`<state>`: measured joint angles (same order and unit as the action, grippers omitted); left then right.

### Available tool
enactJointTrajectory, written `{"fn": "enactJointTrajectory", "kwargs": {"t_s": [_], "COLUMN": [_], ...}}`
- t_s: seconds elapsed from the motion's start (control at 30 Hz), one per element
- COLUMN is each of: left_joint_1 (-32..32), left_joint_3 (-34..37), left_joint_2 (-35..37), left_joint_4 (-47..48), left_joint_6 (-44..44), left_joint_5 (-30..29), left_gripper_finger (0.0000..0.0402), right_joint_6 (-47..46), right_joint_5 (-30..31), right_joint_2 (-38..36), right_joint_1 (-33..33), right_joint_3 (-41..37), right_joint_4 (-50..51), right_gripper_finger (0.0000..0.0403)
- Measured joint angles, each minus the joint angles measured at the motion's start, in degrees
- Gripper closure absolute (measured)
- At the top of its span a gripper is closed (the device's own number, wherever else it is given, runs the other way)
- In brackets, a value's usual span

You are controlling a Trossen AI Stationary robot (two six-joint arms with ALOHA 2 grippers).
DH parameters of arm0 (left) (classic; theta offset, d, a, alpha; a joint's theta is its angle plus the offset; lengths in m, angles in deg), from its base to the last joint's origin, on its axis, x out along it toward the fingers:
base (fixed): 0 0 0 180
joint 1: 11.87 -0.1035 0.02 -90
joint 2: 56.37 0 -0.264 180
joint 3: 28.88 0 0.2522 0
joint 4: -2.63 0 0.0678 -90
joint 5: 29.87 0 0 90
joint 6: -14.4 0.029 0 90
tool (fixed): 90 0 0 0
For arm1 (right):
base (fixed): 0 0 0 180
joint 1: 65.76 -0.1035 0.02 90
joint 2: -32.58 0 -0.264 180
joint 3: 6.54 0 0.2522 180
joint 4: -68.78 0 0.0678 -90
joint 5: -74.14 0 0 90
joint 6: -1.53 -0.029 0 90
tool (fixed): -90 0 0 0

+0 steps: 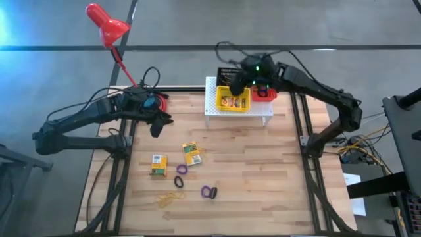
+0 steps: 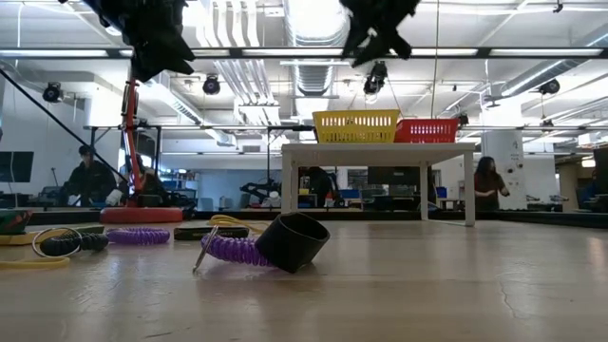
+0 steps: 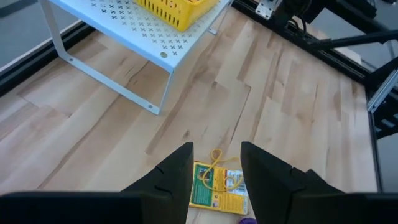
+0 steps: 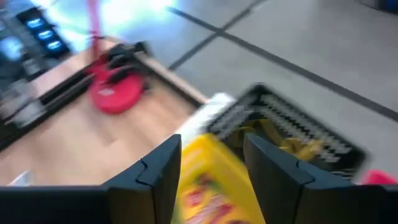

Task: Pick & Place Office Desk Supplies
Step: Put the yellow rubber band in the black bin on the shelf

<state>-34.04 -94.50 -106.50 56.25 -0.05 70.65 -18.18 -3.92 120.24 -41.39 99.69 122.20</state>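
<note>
Trouble could come at the yellow tray (image 1: 234,100) on the white stand (image 1: 212,105): the right end effector (image 1: 238,81), open and empty, hangs close above it and could bump it off. Left end effector (image 1: 156,124) is moving, open.

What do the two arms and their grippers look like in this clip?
Both arms are dark, slim and jointed, with black cables looping off them. The right arm shows small green lights near its wrist. The left gripper and right gripper each have two dark, angular, wedge-shaped fingers.
</note>
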Motion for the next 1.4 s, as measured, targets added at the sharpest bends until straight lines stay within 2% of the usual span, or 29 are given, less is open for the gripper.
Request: {"fn": "enactJointTrajectory", "kwargs": {"t_s": [0.2,0.4,0.5,0.63,0.77,0.97,1.17,1.3,1.4], "left_joint_1": [0.0,0.4,1.5,5.1,9.8,13.7,13.9,13.9,13.9], "left_joint_3": [4.7,9.4,11.9,16.1,19.7,21.4,18.1,14.1,10.5], "left_joint_2": [-0.7,-6.2,-9.8,-14.6,-19.0,-27.5,-39.1,-46.1,-49.2], "left_joint_4": [-1.6,-4.4,-7.9,-17.4,-31.7,-47.3,-51.3,-48.7,-43.9], "left_joint_6": [-0.3,4.1,11.0,18.2,20.5,17.5,12.9,12.6,12.5], "left_joint_5": [0.4,3.6,5.8,6.5,7.2,3.8,1.5,1.4,-0.5], "left_gripper_finger": [0.0264,0.0264,0.0264,0.0264,0.0264,0.0258,0.0233,0.0228,0.0241], "right_joint_6": [0.4,-3.7,-9.5,-16.8,-22.6,-26.7,-25.2,-23.7,-23.6], "right_joint_5": [0.0,1.2,6.3,17.5,22.3,22.8,22.8,22.8,22.8], "right_joint_2": [1.3,3.7,4.1,3.3,1.5,-1.6,-5.2,-7.5,-9.4], "right_joint_1": [-13.4,-24.6,-28.6,-33.0,-35.6,-36.9,-36.9,-36.9,-36.9], "right_joint_3": [-1.5,-4.4,-5.6,-5.7,-5.7,-5.7,-5.9,-5.9,-6.0], "right_joint_4": [0.5,0.5,1.4,6.1,12.1,18.8,21.4,23.0,24.2], "right_gripper_finger": [0.0241,0.0252,0.0258,0.0269,0.0279,0.0290,0.0297,0.0301,0.0304]}}
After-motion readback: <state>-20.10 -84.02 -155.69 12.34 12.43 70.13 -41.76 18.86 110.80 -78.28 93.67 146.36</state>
